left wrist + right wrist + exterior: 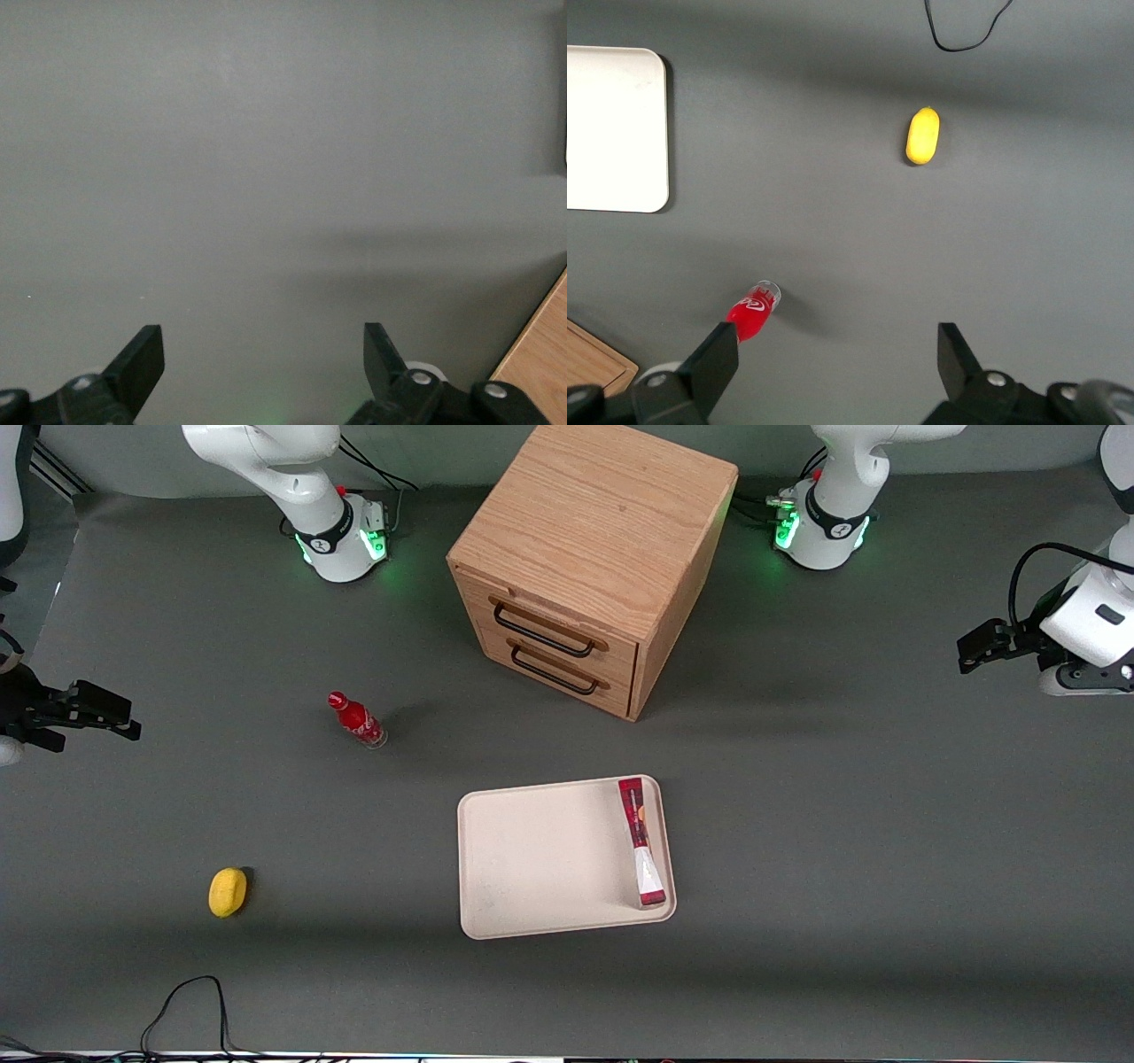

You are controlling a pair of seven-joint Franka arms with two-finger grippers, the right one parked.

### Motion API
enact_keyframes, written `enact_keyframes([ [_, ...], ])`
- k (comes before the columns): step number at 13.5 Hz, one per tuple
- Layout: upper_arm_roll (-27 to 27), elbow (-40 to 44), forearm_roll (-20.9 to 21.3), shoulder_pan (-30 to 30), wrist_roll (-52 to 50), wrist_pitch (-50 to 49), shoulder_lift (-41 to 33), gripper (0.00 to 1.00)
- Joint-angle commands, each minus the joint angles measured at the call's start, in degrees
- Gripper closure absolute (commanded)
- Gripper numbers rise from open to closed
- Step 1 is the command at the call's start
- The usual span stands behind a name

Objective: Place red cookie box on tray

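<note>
The red cookie box lies flat in the tray, along the tray's rim toward the working arm's end, its white-patched end nearer the front camera. The cream tray sits on the grey table in front of the drawer cabinet, and a corner of the tray also shows in the right wrist view. My left gripper hovers well away from the tray, toward the working arm's end of the table. It is open, with only bare grey table between its fingers. Nothing touches the box.
A wooden two-drawer cabinet stands farther from the front camera than the tray; a wooden edge shows by my gripper. A small red bottle and a yellow object lie toward the parked arm's end. A black cable loops near the front edge.
</note>
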Motion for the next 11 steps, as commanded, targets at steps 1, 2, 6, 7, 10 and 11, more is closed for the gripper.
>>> enact_keyframes([
  [1, -1.4, 2.97, -0.6, 1.15, -1.24, -3.53, 1.25, 0.0],
  [2, -1.58, 4.55, -1.38, 2.02, -2.29, -3.98, 2.66, 0.0],
  [6, -1.67, 6.93, -2.27, 1.51, -5.11, -5.73, 3.64, 0.0],
  [7, -1.58, 7.63, -2.01, 1.42, -4.94, -6.79, 3.72, 0.0],
  [10, 0.08, 8.34, -1.48, -0.86, -4.76, -7.06, 3.9, 0.0],
  [11, 0.96, 8.86, -1.48, -1.83, -4.85, -7.15, 3.99, 0.0],
])
